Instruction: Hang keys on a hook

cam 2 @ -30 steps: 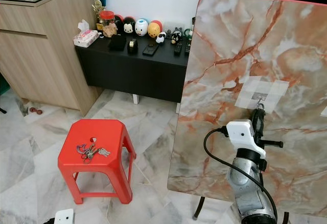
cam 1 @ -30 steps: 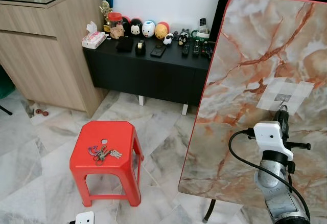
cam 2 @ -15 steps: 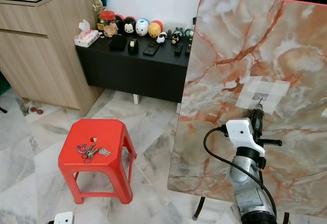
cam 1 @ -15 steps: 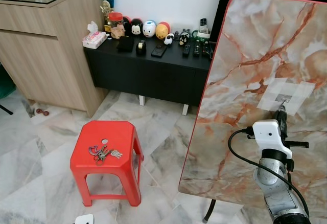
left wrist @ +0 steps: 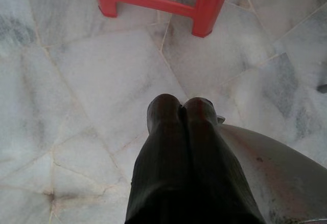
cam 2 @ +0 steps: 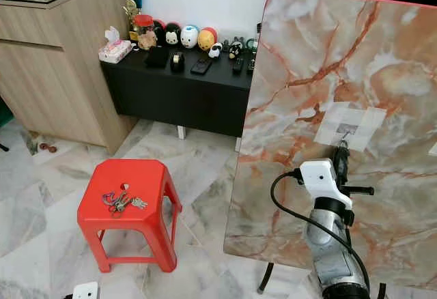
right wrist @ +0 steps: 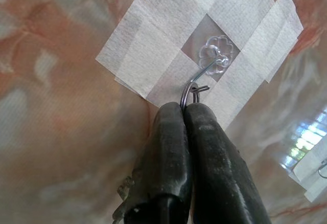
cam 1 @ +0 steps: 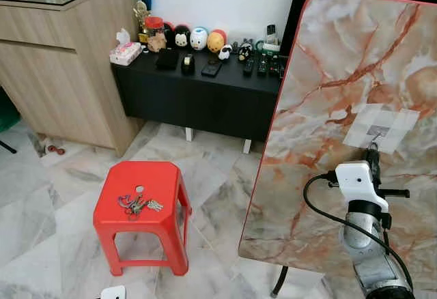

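Pinching a key ring [right wrist: 190, 92] in closed fingers, the right gripper [right wrist: 183, 114] is holding it looped over the hook [right wrist: 212, 65]; hanging remains incomplete. Other keys [cam 1: 135, 205] are lying on the red stool [cam 1: 164, 176].

Stool [cam 1: 143, 196]: plain red plastic. Keys [cam 1: 136, 205]: silver metal with purple and red attachments. Board [cam 1: 341, 94]: cream and grey marbling, orange-brown veins, red rim. Tape patch [right wrist: 199, 45]: white, woven-looking, framing a clear flower-patterned hook [right wrist: 214, 60]. Key ring [right wrist: 191, 92]: silver wire. Right gripper [right wrist: 186, 112]: black, ribbed. Floor [cam 1: 54, 210]: pale grey-veined marble. Low cabinet [cam 1: 198, 94]: black. Tall cabinet [cam 1: 61, 74]: light wood grain.
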